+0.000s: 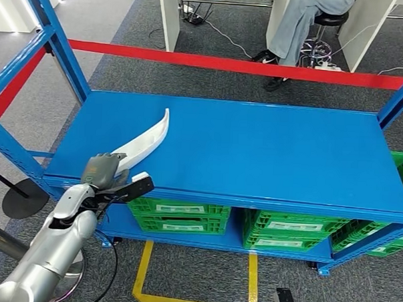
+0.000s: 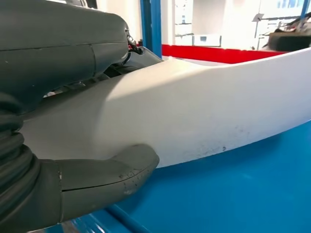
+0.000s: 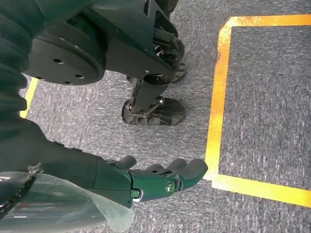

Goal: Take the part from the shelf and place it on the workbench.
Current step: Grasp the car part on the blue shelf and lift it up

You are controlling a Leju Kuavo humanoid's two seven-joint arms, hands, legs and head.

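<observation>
A long curved white part (image 1: 145, 141) lies on the blue shelf top (image 1: 270, 154), its far tip curling upward. My left hand (image 1: 104, 169) grips its near end at the shelf's front left edge. In the left wrist view the white part (image 2: 205, 111) sits between the thick grey thumb (image 2: 110, 172) on one side and the dark fingers (image 2: 66, 53) on the other. My right hand (image 3: 161, 179) hangs beside my body above the carpet, fingers stretched out with nothing in them.
Green crates (image 1: 178, 217) fill the lower shelf. Blue uprights (image 1: 63, 44) frame the rack at both ends. A red barrier belt is strung above the floor behind, where a seated person (image 1: 300, 25) is. Yellow floor tape (image 3: 220, 97) marks the carpet near my feet.
</observation>
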